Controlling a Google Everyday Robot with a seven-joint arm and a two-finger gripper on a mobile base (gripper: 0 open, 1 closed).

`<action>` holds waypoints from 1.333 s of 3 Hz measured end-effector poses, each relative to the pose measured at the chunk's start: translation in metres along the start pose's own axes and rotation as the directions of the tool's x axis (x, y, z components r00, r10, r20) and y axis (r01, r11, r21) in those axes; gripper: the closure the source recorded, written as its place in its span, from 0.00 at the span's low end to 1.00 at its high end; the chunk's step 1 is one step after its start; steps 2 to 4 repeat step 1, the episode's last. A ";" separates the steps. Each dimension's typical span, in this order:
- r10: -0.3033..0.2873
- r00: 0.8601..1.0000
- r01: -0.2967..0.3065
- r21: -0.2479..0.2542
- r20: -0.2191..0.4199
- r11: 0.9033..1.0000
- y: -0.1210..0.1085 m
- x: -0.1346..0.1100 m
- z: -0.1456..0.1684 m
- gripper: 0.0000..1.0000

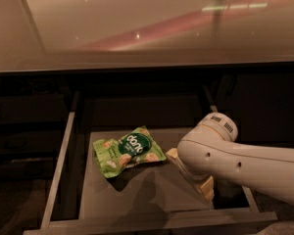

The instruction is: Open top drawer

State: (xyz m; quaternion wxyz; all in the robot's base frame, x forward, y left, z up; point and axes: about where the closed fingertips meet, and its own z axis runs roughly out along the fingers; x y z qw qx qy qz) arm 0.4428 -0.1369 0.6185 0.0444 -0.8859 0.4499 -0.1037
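The top drawer (pixel 152 223) stands pulled out below the counter. Its pale metal side rails (pixel 58 165) and grey floor (pixel 152 192) show. A green snack bag (pixel 129 151) lies on the floor, left of the middle. My white arm (pixel 245 165) reaches in from the right over the drawer's right half. My gripper (pixel 188 173) hangs low inside the drawer, just right of the bag and mostly hidden under the arm. The drawer's front face and handle are out of view below the frame.
A glossy pale counter top (pixel 137 23) overhangs the drawer's back. Dark cabinet fronts flank the drawer on the left (pixel 24 131) and right (pixel 269 106). The snack bag takes up the drawer's left middle.
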 end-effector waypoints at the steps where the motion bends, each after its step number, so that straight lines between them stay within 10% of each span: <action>1: 0.000 1.000 0.000 0.000 0.000 1.000 0.000 0.000 0.000 0.00; 4: 0.000 1.000 0.000 0.000 0.000 1.000 0.000 0.000 0.000 0.00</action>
